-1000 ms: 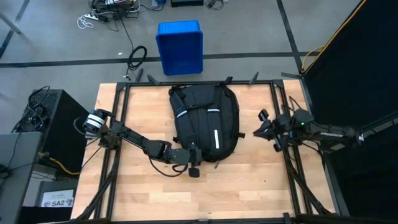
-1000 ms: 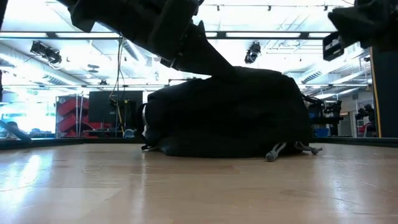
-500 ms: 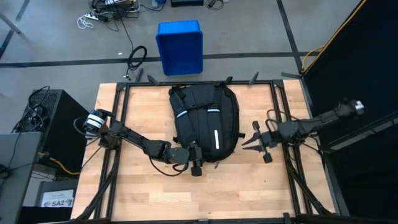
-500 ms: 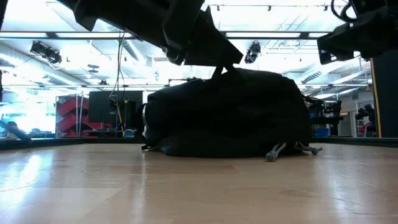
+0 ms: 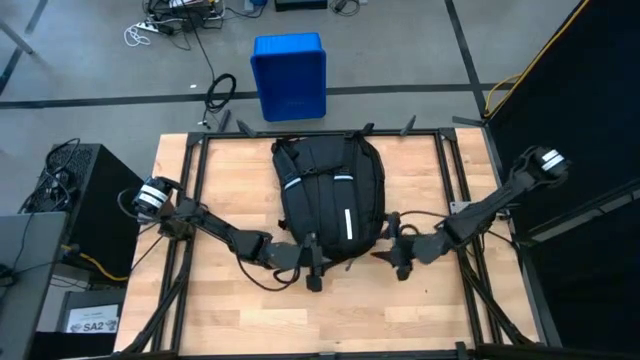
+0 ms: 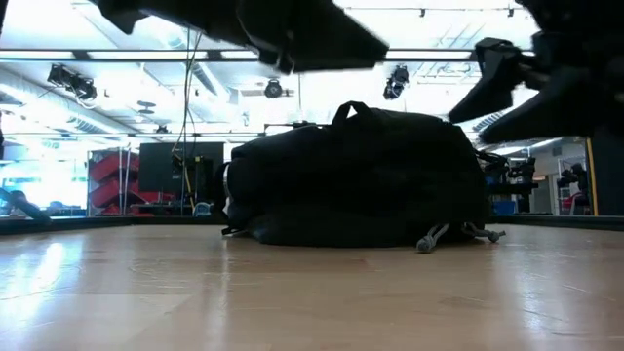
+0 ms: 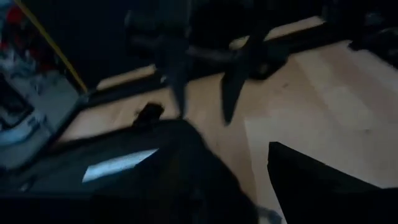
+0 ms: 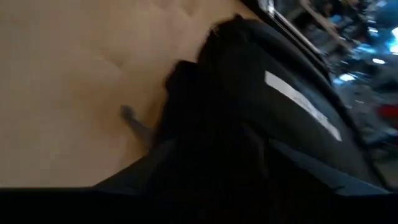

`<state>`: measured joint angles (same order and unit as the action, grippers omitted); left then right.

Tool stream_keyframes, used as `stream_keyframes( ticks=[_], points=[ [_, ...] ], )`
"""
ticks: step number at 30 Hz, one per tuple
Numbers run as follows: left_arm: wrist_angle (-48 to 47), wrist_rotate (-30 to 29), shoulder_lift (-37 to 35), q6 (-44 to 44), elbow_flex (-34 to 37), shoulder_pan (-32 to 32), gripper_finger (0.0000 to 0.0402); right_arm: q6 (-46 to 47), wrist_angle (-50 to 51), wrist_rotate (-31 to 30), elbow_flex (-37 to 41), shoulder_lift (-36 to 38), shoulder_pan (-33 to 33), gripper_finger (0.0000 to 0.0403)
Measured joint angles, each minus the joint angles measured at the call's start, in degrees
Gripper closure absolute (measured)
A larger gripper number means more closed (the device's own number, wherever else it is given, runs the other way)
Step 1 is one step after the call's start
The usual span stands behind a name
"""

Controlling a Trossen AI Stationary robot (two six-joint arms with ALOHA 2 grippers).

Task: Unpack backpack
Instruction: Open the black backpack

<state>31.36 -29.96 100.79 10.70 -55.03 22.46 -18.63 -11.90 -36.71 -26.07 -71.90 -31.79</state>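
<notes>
Left arm: reached from the worktop's left edge toward the middle; the left pincer hovered above the near-left corner of the backpack, clear of the fabric.
Left pincer state: part open; the left wrist view showed only dark shapes of its own fingers with fabric beyond them.
Label, far left: a white tag beside the worktop frame read "SA2"; smaller print on it was illegible.
Backpack: the backpack lay flat in the middle of the worktop, toward the far edge, apparently closed; nothing had been taken out.
Long axis: ran from far edge to near edge, the strap end away from the arms and the rounded bottom toward them.
Markings on backpack: thin white reflective stripes, two slanted across the upper panel and one upright lower down. No brand lettering was readable.
Low view: the backpack rested as a domed mass with a carry loop at its crest and cord pulls trailing at its right foot.
Right arm: crossed from the right edge; the right pincer hovered at the near-right corner of the backpack, fingers spread open, holding nothing.
Deciding relation: the backpack lay between the two pincers and beyond them; both were about equally near, one per bottom corner.
Bin: a blue bin stood on the floor beyond the far edge, without legible writing.
</notes>
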Motion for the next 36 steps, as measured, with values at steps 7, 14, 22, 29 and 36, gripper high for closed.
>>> stream_keyframes(
  ticks=[7,14,22,29,36],
  points=[
    [0.1,-0.3,0.0,4.1,-2.3,2.6,0.0192,-2.9,0.0,-5.9,-3.7,-5.9,0.1,0.0124],
    [-3.3,-0.2,2.1,2.9,-2.4,3.5,0.0192,-2.2,0.2,-6.3,-3.8,-7.7,3.4,0.0129],
    [-3.8,-1.0,3.8,2.4,-2.3,3.1,0.0192,-0.9,0.2,-3.6,-3.8,-7.7,7.9,0.024],
    [-3.8,-11.7,3.8,6.4,-2.3,3.2,0.0192,0.4,-0.7,-4.0,-3.8,-7.7,8.4,0.0389],
    [-4.3,-17.3,3.8,12.4,-4.4,4.7,0.0193,-1.5,-2.7,-9.6,-6.8,-6.3,6.9,0.04]
  ],
)
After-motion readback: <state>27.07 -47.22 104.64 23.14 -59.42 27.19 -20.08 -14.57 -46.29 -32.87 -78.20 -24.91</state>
